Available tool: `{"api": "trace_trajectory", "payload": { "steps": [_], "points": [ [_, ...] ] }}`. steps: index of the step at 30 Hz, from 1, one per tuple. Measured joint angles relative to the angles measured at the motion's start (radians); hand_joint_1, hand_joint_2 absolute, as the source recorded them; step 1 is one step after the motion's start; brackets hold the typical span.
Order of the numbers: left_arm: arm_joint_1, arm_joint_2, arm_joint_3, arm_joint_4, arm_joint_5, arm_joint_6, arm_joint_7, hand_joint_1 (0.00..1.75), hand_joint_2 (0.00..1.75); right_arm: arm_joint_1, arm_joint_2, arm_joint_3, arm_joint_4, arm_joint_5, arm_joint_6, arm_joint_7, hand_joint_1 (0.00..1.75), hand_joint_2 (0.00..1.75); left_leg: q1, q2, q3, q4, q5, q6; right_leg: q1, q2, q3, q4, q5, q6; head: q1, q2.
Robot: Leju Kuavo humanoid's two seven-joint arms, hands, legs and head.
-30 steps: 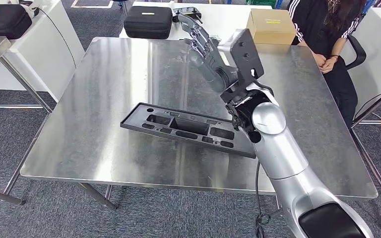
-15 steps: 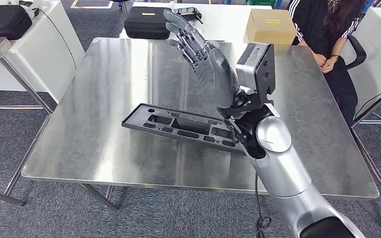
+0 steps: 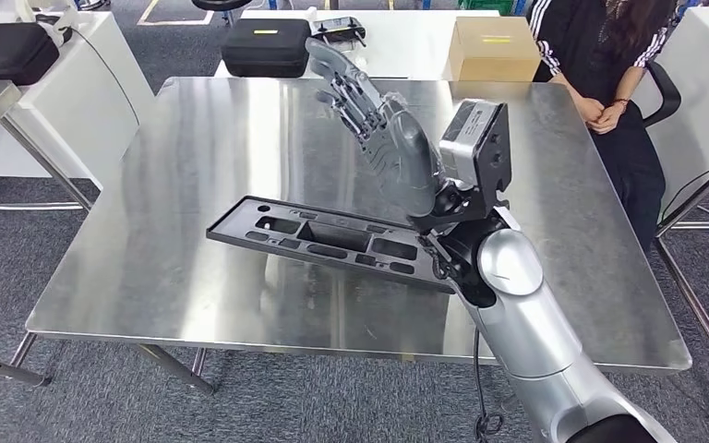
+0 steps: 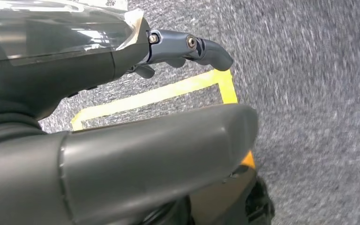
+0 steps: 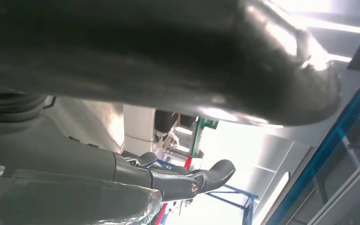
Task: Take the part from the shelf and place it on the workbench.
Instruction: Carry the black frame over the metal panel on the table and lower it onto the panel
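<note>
A: Log the part's position for me, operator.

B: You have the black part [image 3: 328, 243] lying flat on the steel workbench [image 3: 175, 212], a long tray-like moulding with several cut-outs. Its far-left end points toward 10 o'clock of the bench centre; its other end runs under the right arm near 4 o'clock.

A: And the right hand?

B: Your right hand [image 3: 383, 134] is raised above the bench, well clear of the part, fingers [image 3: 343, 81] extended and apart toward 11 o'clock, nothing in it. The right wrist view agrees: a dark fingertip [image 5: 218, 171] in open air, no object against it.

A: Left hand?

B: In the left wrist view your left hand [image 4: 122, 140] hangs over grey carpet with yellow floor tape [image 4: 168, 91]. One finger [image 4: 201, 47] sticks out free; nothing held there.

A: Surroundings?

B: At 12 o'clock beyond the bench, a black case [image 3: 266, 46] and a cardboard box [image 3: 494, 48]. A seated person [image 3: 609, 65] at 2 o'clock, hands clasped.
</note>
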Motion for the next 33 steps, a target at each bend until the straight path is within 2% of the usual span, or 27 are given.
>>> {"api": "trace_trajectory", "payload": {
  "steps": [1,2,4,5,6,7,8,10,11,12,14,16,17,18,20,21,22,23,25,26,27,28,29,30,31,32,33],
  "points": [
    [0.000,0.001,0.000,0.000,0.000,-0.002,-0.002,0.00,0.00,0.000,0.001,0.002,0.000,-0.005,0.003,-0.001,0.00,0.00,0.002,0.001,-0.006,0.013,-0.015,-0.003,-0.003,0.000,-0.003,0.000,0.003,-0.010,-0.001,0.000],
    [0.000,0.002,0.000,0.000,0.000,-0.004,-0.005,0.00,0.00,0.000,0.001,0.006,-0.001,-0.010,0.007,-0.001,0.00,0.00,0.003,0.001,-0.019,0.045,-0.043,-0.005,-0.004,-0.001,-0.007,-0.001,0.007,-0.023,-0.003,0.000],
    [0.001,0.004,0.000,0.000,0.000,-0.007,-0.010,0.00,0.00,0.002,0.002,0.014,-0.001,-0.018,0.012,-0.001,0.00,0.00,0.002,0.001,-0.066,0.165,-0.123,-0.004,0.003,-0.002,-0.017,-0.001,0.015,-0.046,-0.004,0.000],
    [0.001,0.005,0.000,0.000,0.000,-0.009,-0.010,0.00,0.00,0.003,0.002,0.019,-0.001,-0.020,0.014,-0.001,0.00,0.00,0.001,0.000,-0.090,0.229,-0.154,-0.004,0.009,-0.002,-0.023,-0.001,0.019,-0.054,-0.004,0.000],
    [0.001,0.006,0.000,0.000,0.000,-0.011,-0.011,0.00,0.00,0.006,0.002,0.023,-0.001,-0.022,0.015,-0.001,0.00,0.00,0.001,0.001,-0.103,0.269,-0.168,-0.002,0.015,-0.003,-0.030,0.000,0.023,-0.060,-0.004,0.000],
    [0.002,0.007,0.000,0.000,0.001,-0.013,-0.011,0.00,0.00,0.008,0.001,0.028,-0.002,-0.023,0.017,-0.001,0.00,0.00,0.000,0.001,-0.099,0.276,-0.164,0.001,0.020,-0.003,-0.035,0.000,0.027,-0.064,-0.004,0.000],
    [0.002,0.007,0.000,0.000,0.003,-0.013,-0.011,0.00,0.00,0.010,0.001,0.031,-0.004,-0.023,0.019,-0.001,0.00,0.00,-0.001,0.001,-0.073,0.244,-0.143,0.006,0.024,-0.003,-0.039,0.000,0.031,-0.066,-0.004,0.000],
    [0.001,0.008,0.001,0.000,0.005,-0.012,-0.011,0.00,0.00,0.012,0.001,0.038,-0.010,-0.023,0.020,0.000,0.00,0.00,-0.006,0.000,0.015,0.112,-0.096,0.021,0.029,-0.002,-0.045,0.001,0.038,-0.065,-0.004,0.000],
    [0.000,0.009,0.001,0.000,0.006,-0.012,-0.011,0.00,0.00,0.011,0.001,0.041,-0.012,-0.022,0.020,0.001,0.00,0.00,-0.010,0.000,0.050,0.056,-0.080,0.026,0.031,-0.002,-0.047,0.001,0.042,-0.061,-0.003,0.000],
    [0.000,0.009,0.001,0.000,0.006,-0.012,-0.011,0.00,0.00,0.011,0.001,0.045,-0.014,-0.021,0.019,0.002,0.00,0.00,-0.015,-0.001,0.069,0.022,-0.074,0.029,0.033,-0.003,-0.048,0.001,0.046,-0.055,-0.003,0.000],
    [0.000,0.010,0.003,0.000,0.008,-0.014,-0.010,0.00,0.00,0.010,0.001,0.050,-0.015,-0.018,0.019,0.004,0.00,0.00,-0.024,0.000,0.069,0.010,-0.065,0.031,0.032,-0.005,-0.050,-0.001,0.056,-0.041,-0.003,0.000],
    [0.000,0.010,0.004,0.000,0.008,-0.015,-0.011,0.00,0.00,0.010,-0.001,0.055,-0.015,-0.017,0.018,0.005,0.00,0.00,-0.023,0.004,0.063,-0.003,-0.049,0.040,0.030,-0.006,-0.060,0.006,0.052,-0.030,-0.003,0.000],
    [0.000,0.010,0.005,0.000,0.008,-0.015,-0.011,0.00,0.00,0.009,-0.002,0.056,-0.015,-0.017,0.018,0.006,0.00,0.00,-0.021,0.006,0.058,-0.009,-0.038,0.047,0.029,-0.006,-0.071,0.028,0.031,-0.029,-0.001,0.000],
    [0.000,0.010,0.006,0.000,0.008,-0.016,-0.011,0.00,0.00,0.008,-0.004,0.057,-0.015,-0.016,0.017,0.006,0.00,0.00,-0.019,0.009,0.051,-0.013,-0.027,0.052,0.029,-0.007,-0.088,0.070,-0.002,-0.032,0.001,0.000],
    [0.000,0.010,0.007,0.000,0.007,-0.017,-0.010,0.00,0.00,0.010,-0.008,0.061,-0.014,-0.015,0.017,0.007,0.00,0.00,-0.019,0.011,0.028,-0.013,-0.010,0.056,0.026,-0.006,-0.129,0.193,-0.075,-0.036,0.004,0.000],
    [0.000,0.010,0.007,0.000,0.005,-0.018,-0.010,0.00,0.00,0.013,-0.010,0.063,-0.014,-0.015,0.017,0.007,0.00,0.00,-0.019,0.013,0.017,-0.013,-0.001,0.055,0.024,-0.006,-0.141,0.245,-0.095,-0.031,0.005,0.000],
    [0.000,0.010,0.007,0.000,0.003,-0.021,-0.010,0.00,0.00,0.016,-0.011,0.065,-0.014,-0.013,0.016,0.007,0.00,0.00,-0.019,0.014,0.006,-0.012,0.006,0.053,0.022,-0.007,-0.138,0.268,-0.100,-0.023,0.005,0.000],
    [0.000,0.009,0.007,0.000,0.001,-0.023,-0.010,0.00,0.00,0.018,-0.013,0.067,-0.014,-0.011,0.015,0.007,0.00,0.00,-0.017,0.015,-0.004,-0.011,0.014,0.050,0.019,-0.007,-0.116,0.254,-0.090,-0.011,0.005,0.000],
    [0.000,0.009,0.007,0.000,-0.001,-0.028,-0.007,0.00,0.00,0.020,-0.014,0.070,-0.014,-0.008,0.014,0.008,0.00,0.00,-0.015,0.016,-0.020,-0.008,0.026,0.041,0.013,-0.010,-0.025,0.129,-0.056,0.010,0.006,0.000],
    [0.000,0.009,0.007,0.000,-0.003,-0.029,-0.006,0.00,0.00,0.021,-0.014,0.070,-0.014,-0.006,0.014,0.008,0.00,0.00,-0.016,0.016,-0.027,-0.006,0.031,0.034,0.014,-0.010,0.022,0.060,-0.047,0.013,0.006,0.000],
    [-0.001,0.009,0.007,0.000,-0.005,-0.030,-0.004,0.00,0.00,0.021,-0.014,0.071,-0.014,-0.003,0.014,0.008,0.00,0.00,-0.017,0.016,-0.032,-0.004,0.037,0.028,0.015,-0.010,0.053,0.010,-0.044,0.011,0.006,0.000],
    [-0.001,0.010,0.007,0.000,-0.007,-0.031,-0.003,0.00,0.00,0.023,-0.015,0.072,-0.014,0.000,0.014,0.009,0.00,0.00,-0.019,0.016,-0.036,-0.003,0.043,0.022,0.018,-0.009,0.067,-0.015,-0.045,0.006,0.007,0.000],
    [-0.001,0.010,0.007,0.000,-0.009,-0.030,-0.001,0.00,0.00,0.025,-0.016,0.073,-0.014,0.004,0.014,0.010,0.00,0.00,-0.020,0.016,-0.038,-0.002,0.050,0.016,0.021,-0.008,0.068,-0.019,-0.044,-0.001,0.007,0.000],
    [-0.001,0.010,0.007,0.000,-0.010,-0.029,0.001,0.00,0.00,0.027,-0.017,0.074,-0.014,0.008,0.014,0.012,0.00,0.00,-0.019,0.015,-0.040,-0.002,0.054,0.012,0.018,-0.008,0.060,-0.018,-0.039,-0.009,0.007,0.000],
    [-0.001,0.010,0.006,0.000,-0.010,-0.026,0.004,0.00,0.00,0.028,-0.017,0.076,-0.013,0.011,0.014,0.013,0.00,0.00,-0.017,0.014,-0.046,0.004,0.048,0.008,0.014,-0.008,0.054,-0.018,-0.032,-0.019,0.006,0.000],
    [-0.001,0.010,0.006,0.000,-0.010,-0.022,0.006,0.00,0.00,0.029,-0.018,0.077,-0.012,0.017,0.014,0.015,0.00,0.00,-0.015,0.013,-0.055,0.023,0.026,0.004,0.011,-0.009,0.047,-0.019,-0.025,-0.032,0.006,0.000],
    [-0.001,0.009,0.006,0.000,-0.010,-0.018,0.007,0.00,0.00,0.030,-0.018,0.079,-0.010,0.024,0.015,0.016,0.00,0.00,-0.013,0.011,-0.072,0.061,-0.012,0.001,0.009,-0.010,0.038,-0.020,-0.016,-0.046,0.005,0.000]
  ]
}}
